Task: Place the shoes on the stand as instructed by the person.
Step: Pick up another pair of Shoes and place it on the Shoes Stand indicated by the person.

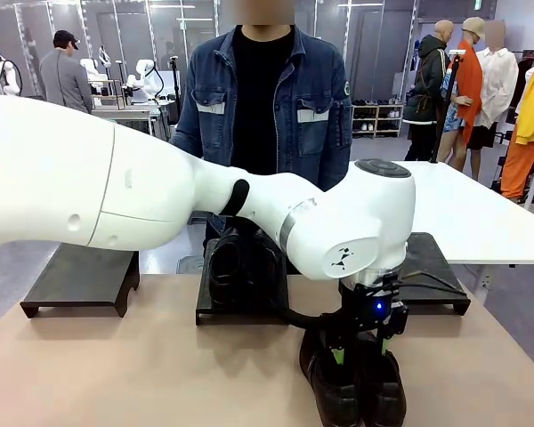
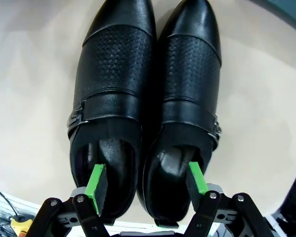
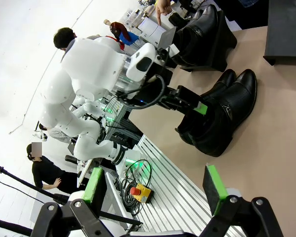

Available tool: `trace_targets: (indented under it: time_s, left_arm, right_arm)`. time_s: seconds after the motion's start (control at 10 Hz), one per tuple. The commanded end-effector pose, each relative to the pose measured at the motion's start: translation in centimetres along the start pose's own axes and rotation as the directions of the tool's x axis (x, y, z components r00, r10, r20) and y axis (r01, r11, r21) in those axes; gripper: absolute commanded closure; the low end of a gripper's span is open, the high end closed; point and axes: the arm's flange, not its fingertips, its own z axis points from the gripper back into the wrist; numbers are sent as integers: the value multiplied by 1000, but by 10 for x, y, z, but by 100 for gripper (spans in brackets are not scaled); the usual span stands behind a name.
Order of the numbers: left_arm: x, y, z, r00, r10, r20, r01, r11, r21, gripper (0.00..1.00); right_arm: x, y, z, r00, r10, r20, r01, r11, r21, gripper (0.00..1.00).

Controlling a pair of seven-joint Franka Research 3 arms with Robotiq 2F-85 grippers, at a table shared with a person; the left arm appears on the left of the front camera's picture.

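Shoes nearest us: the near pair [image 2: 143,98] of glossy black leather shoes stands side by side, touching, on the tan table [image 1: 116,374].
Surface: we see smooth pointed toe caps, a dotted band across the top of each shoe, and a strap with a metal buckle on each outer side.
Left gripper: the left gripper [image 2: 145,168] is spread wide, one green pad dipped into each shoe's opening, clamping nothing.
Handling: we judge the shoes stiff, fairly light and slippery with polish; pinching the two inner walls together should lift both at once.
Right gripper: the right gripper [image 3: 155,170] hangs wide open and empty, well apart from the near pair.
Middle stand: the far pair [image 1: 240,262] sits on the flat black middle stand [image 1: 215,313].
Person: the person [image 1: 267,98], in a denim jacket, stands beyond the stands.
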Motion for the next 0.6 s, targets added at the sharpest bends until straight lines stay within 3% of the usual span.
trace_targets:
  time_s: [0.0, 0.3, 0.4, 0.5]
  left_arm:
    - [1, 4, -14, 1000, 18, -9, -18, 1000, -9, 18]
    - [0, 4, -33, 999, -2, -44, 2, 1000, 5, 18]
    - [-2, 4, -37, 996, -40, -74, 42, 999, 20, 54]
    - [-3, 4, -39, 995, -63, -83, 66, 998, 26, 77]
  right_arm:
    - [1, 0, 2, 1000, 19, 16, -19, 1000, 10, 0]
    - [1, 0, 2, 1000, 19, 16, -19, 1000, 10, 0]
    - [1, 0, 2, 1000, 19, 16, -19, 1000, 10, 0]
    - [1, 0, 2, 1000, 19, 16, -19, 1000, 10, 0]
